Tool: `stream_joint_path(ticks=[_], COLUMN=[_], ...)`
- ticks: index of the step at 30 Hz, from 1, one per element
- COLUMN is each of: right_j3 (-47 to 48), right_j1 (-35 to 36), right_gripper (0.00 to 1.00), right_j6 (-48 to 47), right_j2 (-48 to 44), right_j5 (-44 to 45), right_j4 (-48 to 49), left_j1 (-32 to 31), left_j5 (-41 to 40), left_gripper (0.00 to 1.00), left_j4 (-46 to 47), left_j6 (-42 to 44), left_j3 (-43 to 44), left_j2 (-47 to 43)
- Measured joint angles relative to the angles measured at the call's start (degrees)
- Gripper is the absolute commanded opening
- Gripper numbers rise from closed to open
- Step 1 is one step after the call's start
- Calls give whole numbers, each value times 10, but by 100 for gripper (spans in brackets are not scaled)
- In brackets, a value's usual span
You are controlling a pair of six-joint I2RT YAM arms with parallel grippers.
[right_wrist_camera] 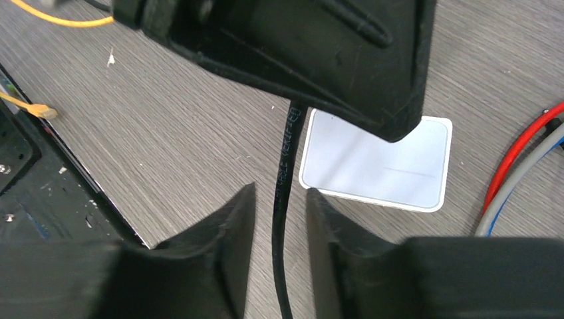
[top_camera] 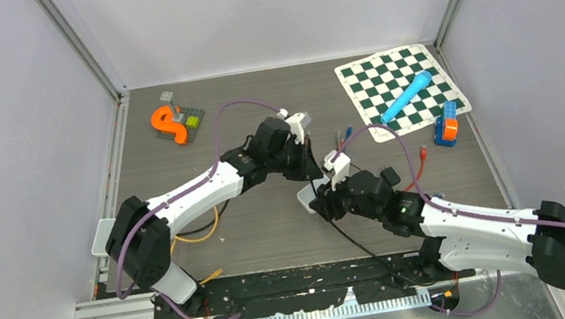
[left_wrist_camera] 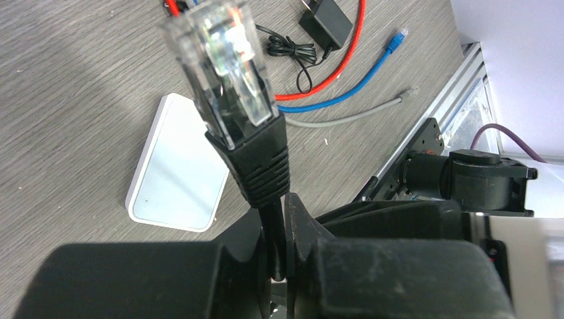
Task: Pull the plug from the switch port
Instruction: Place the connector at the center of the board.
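The plug (left_wrist_camera: 226,73), clear with a black ribbed boot, stands free in the air above the white switch (left_wrist_camera: 176,166), apart from it. My left gripper (left_wrist_camera: 282,226) is shut on the black cable just below the boot. From above, the left gripper (top_camera: 309,164) hangs over the switch (top_camera: 307,200). The right gripper (right_wrist_camera: 281,191) is open, its fingers straddling the black cable (right_wrist_camera: 284,159) with a gap on each side, beside the switch (right_wrist_camera: 379,163). The left gripper's dark body (right_wrist_camera: 299,53) fills the top of the right wrist view. The switch's ports are hidden.
Red (left_wrist_camera: 346,63), blue (left_wrist_camera: 359,83) and grey (left_wrist_camera: 346,118) cables and a black adapter (left_wrist_camera: 326,23) lie right of the switch. A yellow cable (top_camera: 198,238) lies front left. A chessboard mat (top_camera: 368,81) with a blue cylinder (top_camera: 405,96) sits back right, an orange hook (top_camera: 167,124) back left.
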Motion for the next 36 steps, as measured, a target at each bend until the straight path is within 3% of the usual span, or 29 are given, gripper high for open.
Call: stream_joint_path(ticks=[4,6,13,18,28,36], right_j3=[0,0,6,18,86,249], right_j1=[14,17,18,19,15,-98], right_gripper=[11,6,5,5,5,5], right_j6=[-10,-13,-19,-20,-46,-73], right_j2=[7,7,-12,-28,-24,41], right_j5=[24,33,31,24,7,-170], right_j4=[-1,-1,-13,-9,-23,-122], left_j1=[3,4,8,13,27,57], left_j5=[0,0,-9,-39,-195,-256], left_gripper=[0,2,71,97,100,100], left_j4=[0,-2,-9,-14,-13,-5], left_j6=[0,0,16,21,32,33], left_j3=[0,0,0,-14,-86,-98], left_j2=[0,0,-5,-43,-207,-238])
